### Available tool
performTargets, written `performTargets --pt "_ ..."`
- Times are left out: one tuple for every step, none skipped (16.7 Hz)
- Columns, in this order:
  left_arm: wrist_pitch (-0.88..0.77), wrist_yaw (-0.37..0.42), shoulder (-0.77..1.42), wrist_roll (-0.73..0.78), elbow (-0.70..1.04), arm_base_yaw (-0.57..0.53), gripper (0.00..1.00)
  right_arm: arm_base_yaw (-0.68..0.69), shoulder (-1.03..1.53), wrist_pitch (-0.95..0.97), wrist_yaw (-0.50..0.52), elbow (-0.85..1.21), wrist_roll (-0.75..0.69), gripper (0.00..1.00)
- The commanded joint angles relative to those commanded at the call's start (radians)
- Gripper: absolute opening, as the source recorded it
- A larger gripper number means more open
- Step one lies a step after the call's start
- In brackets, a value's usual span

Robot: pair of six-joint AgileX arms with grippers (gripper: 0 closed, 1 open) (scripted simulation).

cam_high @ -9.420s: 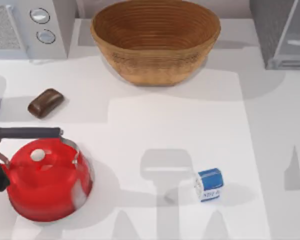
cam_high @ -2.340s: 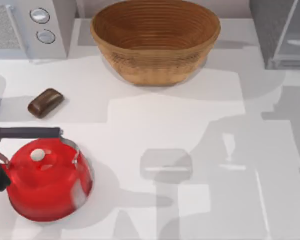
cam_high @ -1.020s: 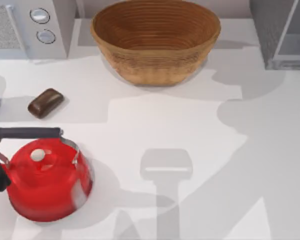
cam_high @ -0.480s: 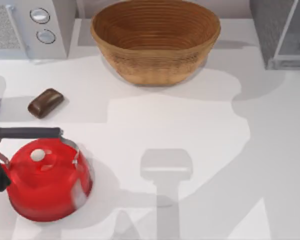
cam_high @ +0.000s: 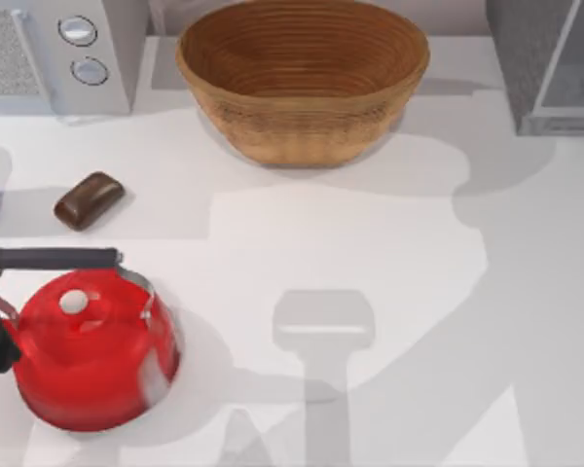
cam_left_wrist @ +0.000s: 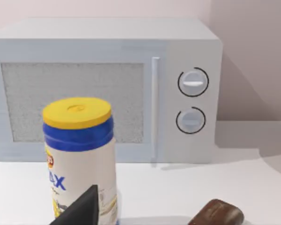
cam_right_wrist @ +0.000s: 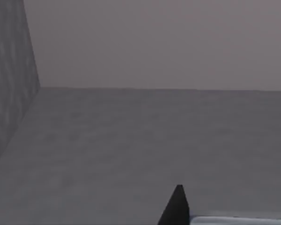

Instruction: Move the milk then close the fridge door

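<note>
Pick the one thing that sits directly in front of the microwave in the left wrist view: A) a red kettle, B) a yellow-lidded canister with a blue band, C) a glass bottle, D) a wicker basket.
B: the yellow-lidded canister stands upright in front of the microwave, covering part of its speckled door.

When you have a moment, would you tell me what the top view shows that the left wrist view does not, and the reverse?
Top view alone: the wicker basket, the red kettle and the fridge door, standing open at the far right corner. Left wrist view alone: the yellow lid on the blue-and-white canister and one dark fingertip of the left end effector. Both share the microwave with its two knobs, the brown block and the white table.
</note>
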Motion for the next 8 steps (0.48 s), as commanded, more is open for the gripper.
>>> performTargets --pt "0.000 0.000 0.000 0.000 0.000 0.000 1.00 0.000 0.000 0.000 0.000 0.000 0.000 0.23" --pt "0.000 0.000 0.000 0.000 0.000 0.000 1.00 0.000 0.000 0.000 0.000 0.000 0.000 0.30" --pt "0.000 0.000 0.000 0.000 0.000 0.000 1.00 0.000 0.000 0.000 0.000 0.000 0.000 0.38" --pt "0.000 0.000 0.000 0.000 0.000 0.000 1.00 0.000 0.000 0.000 0.000 0.000 0.000 0.45" --pt "0.000 0.000 0.000 0.000 0.000 0.000 1.00 0.000 0.000 0.000 0.000 0.000 0.000 0.53" --pt "0.000 0.000 0.000 0.000 0.000 0.000 1.00 0.000 0.000 0.000 0.000 0.000 0.000 0.60" --pt "0.000 0.000 0.000 0.000 0.000 0.000 1.00 0.000 0.000 0.000 0.000 0.000 0.000 0.68" --pt "0.000 0.000 0.000 0.000 0.000 0.000 1.00 0.000 0.000 0.000 0.000 0.000 0.000 0.75"
